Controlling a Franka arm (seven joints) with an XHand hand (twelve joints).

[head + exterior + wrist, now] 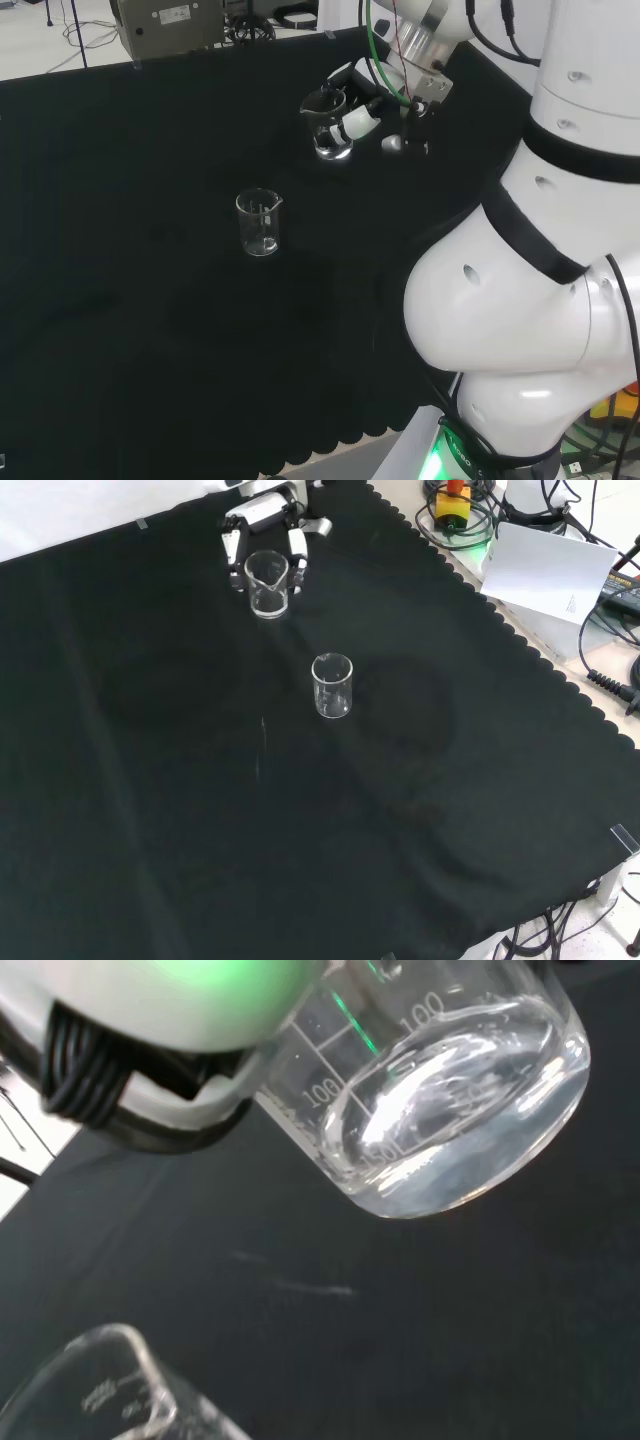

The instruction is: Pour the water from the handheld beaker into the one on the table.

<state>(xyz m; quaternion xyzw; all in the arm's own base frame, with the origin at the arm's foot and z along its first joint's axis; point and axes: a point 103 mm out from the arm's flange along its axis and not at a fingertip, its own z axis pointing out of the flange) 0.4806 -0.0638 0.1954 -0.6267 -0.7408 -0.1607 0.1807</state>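
Black and white hand (262,532) curled round small clear glass beaker with printed graduations (267,583), fingers on both sides of wall, near top of front view; held above black-cloth table (150,810), not resting on it. Beaker upright to slightly tilted; no pour under way as judged. Shallow layer of clear water at bottom, reaching about the lowest printed marks in wrist view (450,1150).

Second clear glass beaker with spout (332,685) upright on cloth, well apart from held one, nearer the camera in front view. Appears empty; cannot confirm, glass too clear.

Handling judgement: rigid, thin-walled, fragile, smooth and likely slippery; light with so little water. Best held round mid-wall, clear of rim and spout. Receiving beaker light, unsecured, likely to tip if knocked.
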